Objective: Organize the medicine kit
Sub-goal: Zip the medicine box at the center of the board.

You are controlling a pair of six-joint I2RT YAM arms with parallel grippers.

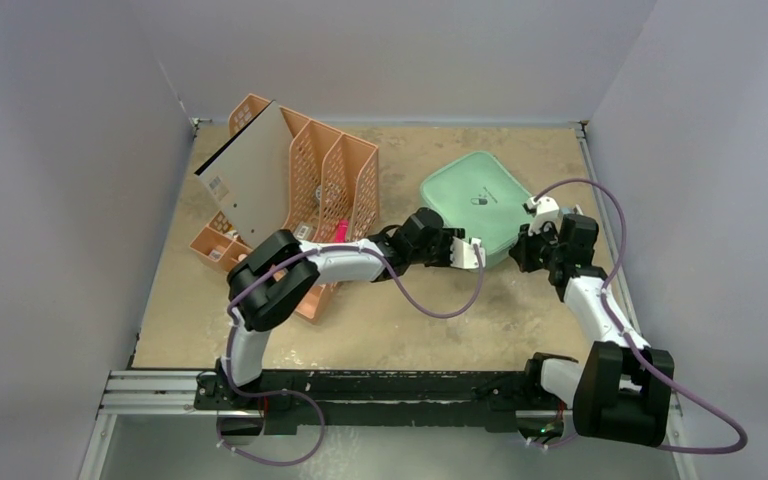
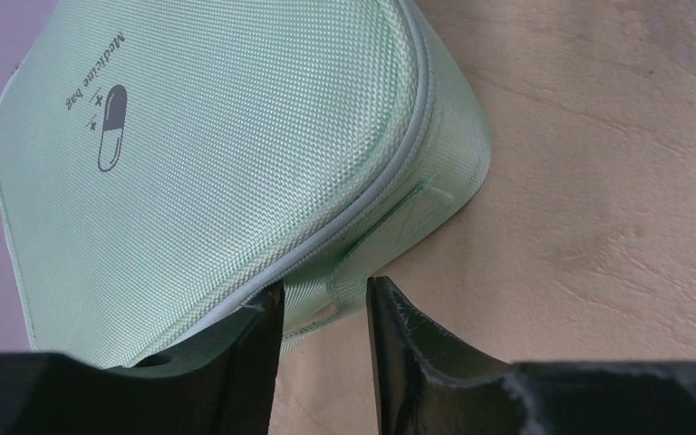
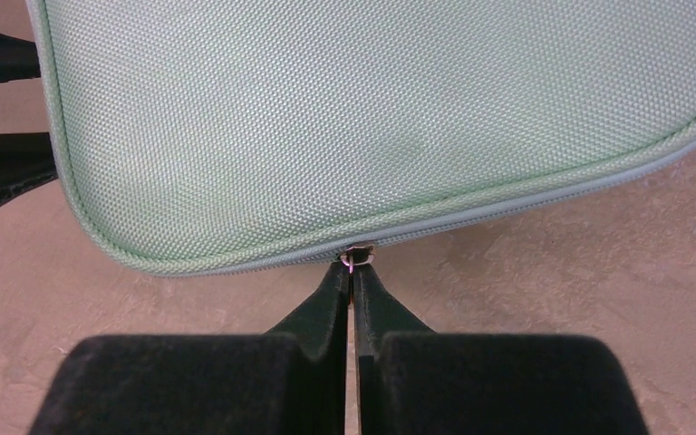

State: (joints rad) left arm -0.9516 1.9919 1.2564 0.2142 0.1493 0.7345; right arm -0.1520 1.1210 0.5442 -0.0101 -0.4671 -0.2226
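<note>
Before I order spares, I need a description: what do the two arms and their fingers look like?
Both the left arm and the right arm mix white link shells with bulky black joint housings. A purple cable loops loosely outside each. The fingers are matte black, broad at the base and tapering to narrow tips, as the wrist views show.

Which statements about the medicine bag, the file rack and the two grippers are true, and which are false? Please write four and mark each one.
1. The medicine bag has its lid down. True.
2. The right gripper hangs open above the bag. False: it is shut on the zipper pull at the bag's edge.
3. The left gripper has the bag's side tab between its fingers. True.
4. The bag stands inside the orange mesh file rack. False: it lies on the table, right of the rack.
</note>
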